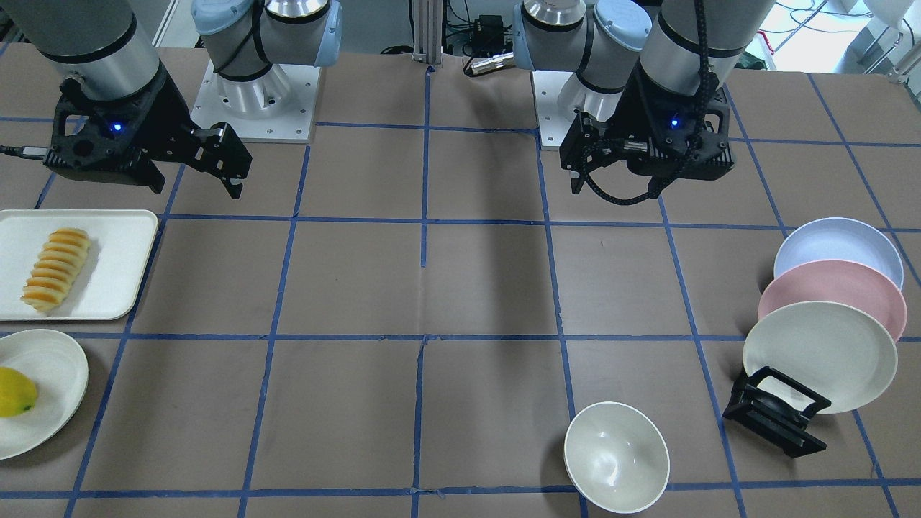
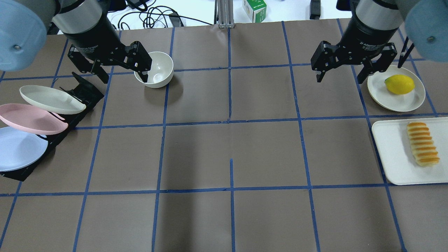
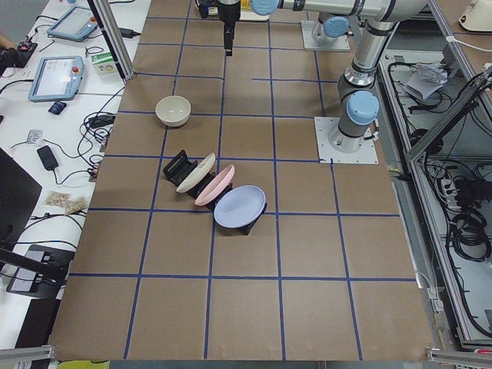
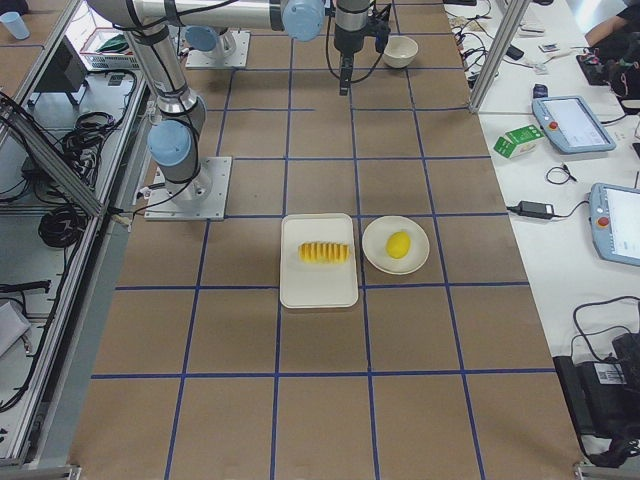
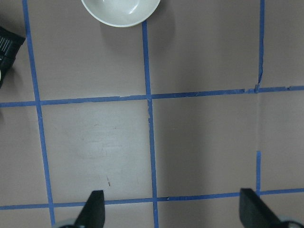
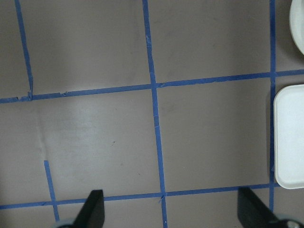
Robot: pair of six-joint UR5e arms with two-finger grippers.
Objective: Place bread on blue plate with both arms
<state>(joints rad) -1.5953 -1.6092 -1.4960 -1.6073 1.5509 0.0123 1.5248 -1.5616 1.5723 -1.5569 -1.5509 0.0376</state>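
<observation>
The bread (image 1: pixel 56 267) lies on a white tray (image 1: pixel 122 244) at the table's right end; it also shows in the overhead view (image 2: pixel 422 143) and the exterior right view (image 4: pixel 325 252). The blue plate (image 1: pixel 838 248) leans in a black rack (image 1: pixel 773 414) at the left end, behind a pink plate and a cream plate; it also shows in the overhead view (image 2: pixel 19 148). My left gripper (image 2: pixel 123 73) hangs open and empty above the table near a white bowl. My right gripper (image 2: pixel 339 79) hangs open and empty near the lemon's plate, apart from the bread.
A white bowl (image 2: pixel 154 69) stands by my left gripper. A lemon (image 2: pixel 399 84) sits on a cream plate beside the tray. The pink plate (image 2: pixel 31 119) and the cream plate (image 2: pixel 50 99) lean in the rack in front of the blue one. Blue tape lines grid the brown table.
</observation>
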